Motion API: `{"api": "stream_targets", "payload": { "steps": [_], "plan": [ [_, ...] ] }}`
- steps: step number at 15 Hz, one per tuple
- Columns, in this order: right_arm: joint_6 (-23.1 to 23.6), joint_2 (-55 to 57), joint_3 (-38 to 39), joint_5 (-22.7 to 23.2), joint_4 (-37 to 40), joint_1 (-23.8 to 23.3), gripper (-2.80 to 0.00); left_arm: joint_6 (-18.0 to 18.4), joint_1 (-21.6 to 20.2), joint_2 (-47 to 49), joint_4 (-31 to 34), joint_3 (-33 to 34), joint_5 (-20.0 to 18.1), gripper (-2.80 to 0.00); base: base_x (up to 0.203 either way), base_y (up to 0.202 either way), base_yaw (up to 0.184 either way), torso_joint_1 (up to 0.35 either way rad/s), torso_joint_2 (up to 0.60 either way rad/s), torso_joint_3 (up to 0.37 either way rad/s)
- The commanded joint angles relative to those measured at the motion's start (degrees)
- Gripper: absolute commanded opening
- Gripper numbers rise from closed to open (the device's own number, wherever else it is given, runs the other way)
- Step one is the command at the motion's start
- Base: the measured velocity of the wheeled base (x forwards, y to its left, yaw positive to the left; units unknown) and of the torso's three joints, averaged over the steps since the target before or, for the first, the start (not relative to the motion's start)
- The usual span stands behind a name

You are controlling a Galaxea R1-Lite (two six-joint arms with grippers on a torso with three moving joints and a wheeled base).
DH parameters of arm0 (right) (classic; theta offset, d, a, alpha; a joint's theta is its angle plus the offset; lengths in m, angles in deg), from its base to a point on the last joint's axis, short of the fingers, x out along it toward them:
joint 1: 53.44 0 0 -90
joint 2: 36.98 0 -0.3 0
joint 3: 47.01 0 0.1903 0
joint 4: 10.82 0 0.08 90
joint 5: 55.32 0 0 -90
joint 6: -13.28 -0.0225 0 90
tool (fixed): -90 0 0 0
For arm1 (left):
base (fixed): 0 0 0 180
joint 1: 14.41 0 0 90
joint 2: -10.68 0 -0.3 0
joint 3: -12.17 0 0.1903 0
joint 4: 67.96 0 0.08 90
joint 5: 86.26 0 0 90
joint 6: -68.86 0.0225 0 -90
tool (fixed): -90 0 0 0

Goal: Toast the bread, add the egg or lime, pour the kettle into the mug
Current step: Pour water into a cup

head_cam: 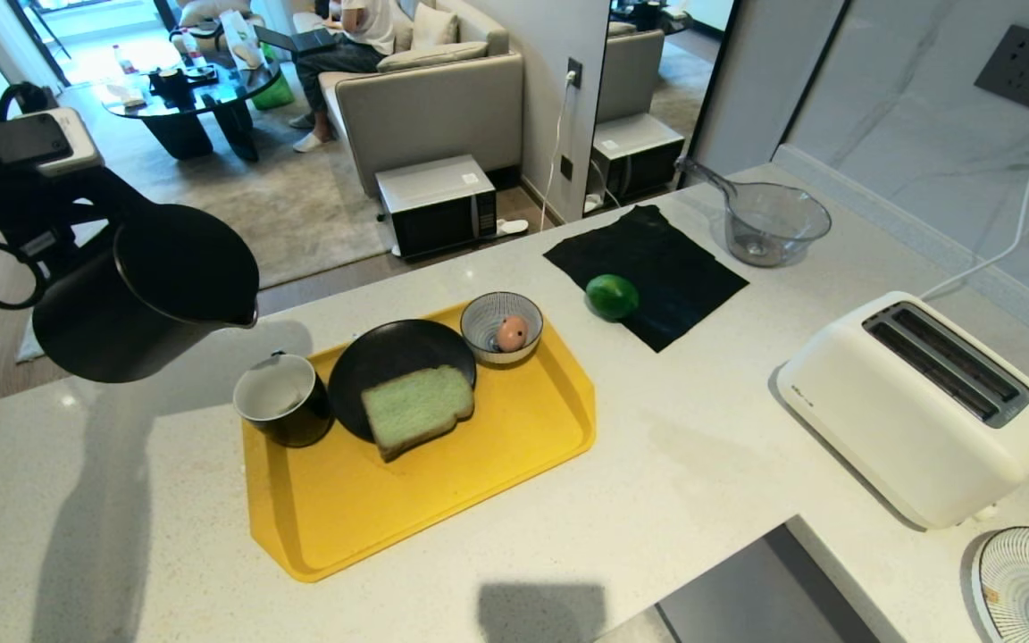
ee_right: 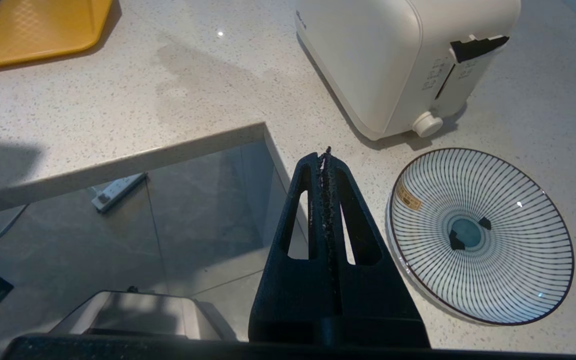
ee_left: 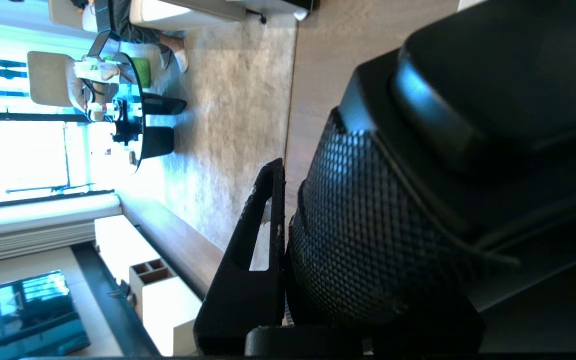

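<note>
left hand: clamped on kettle handle
kettle: airborne, tilted, spout toward mug, up and left of tray
mug: upright, tray's left edge
bread: on black plate, mid-tray
egg: in striped bowl, tray's far corner
lime: on black cloth, right of tray
right hand: fingers pressed together, off worktop edge, well right of tray

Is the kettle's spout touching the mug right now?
Apart. In the head view the kettle, tilted in the left gripper, has its spout in the air above and left of the mug, with bare counter between them.
</note>
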Motion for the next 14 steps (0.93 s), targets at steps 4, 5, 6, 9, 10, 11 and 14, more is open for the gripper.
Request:
{"api": "stream_targets", "payload": {
  "steps": [4, 5, 6, 9, 10, 11, 14],
  "plan": [
    [0.1, 0.0, 0.0, 0.0, 0.0, 0.0, -2.8, 2.1, 0.8, -0.1, 0.8, -0.1, 2.4, -2.8, 0.0, 0.0, 0.0, 0.0, 0.0, 0.0],
    [0.0, 0.0, 0.0, 0.0, 0.0, 0.0, -2.8, 2.2, 1.4, -0.1, 1.5, -0.5, 3.6, -2.8, 0.0, 0.0, 0.0, 0.0, 0.0, 0.0],
    [0.1, 0.0, 0.0, 0.0, 0.0, 0.0, -2.8, 3.0, 1.9, 0.0, 1.8, -1.3, 3.9, -2.8, 0.0, 0.0, 0.0, 0.0, 0.0, 0.0],
    [0.1, 0.0, 0.0, 0.0, 0.0, 0.0, -2.8, 6.2, 2.8, 0.1, 2.7, -1.8, 6.3, -2.8, 0.0, 0.0, 0.0, 0.0, 0.0, 0.0],
    [0.0, 0.0, 0.0, 0.0, 0.0, 0.0, -2.8, 7.7, 2.8, 0.0, 3.3, -1.9, 7.1, -2.8, 0.0, 0.0, 0.0, 0.0, 0.0, 0.0],
    [0.0, 0.0, 0.0, 0.0, 0.0, 0.0, -2.8, 9.1, 2.9, 0.0, 4.0, -2.0, 7.7, -2.8, 0.0, 0.0, 0.0, 0.0, 0.0, 0.0],
    [0.0, 0.0, 0.0, 0.0, 0.0, 0.0, -2.8, 9.8, 3.2, 0.0, 4.5, -2.5, 8.5, -2.8, 0.0, 0.0, 0.0, 0.0, 0.0, 0.0]
  ]
}}
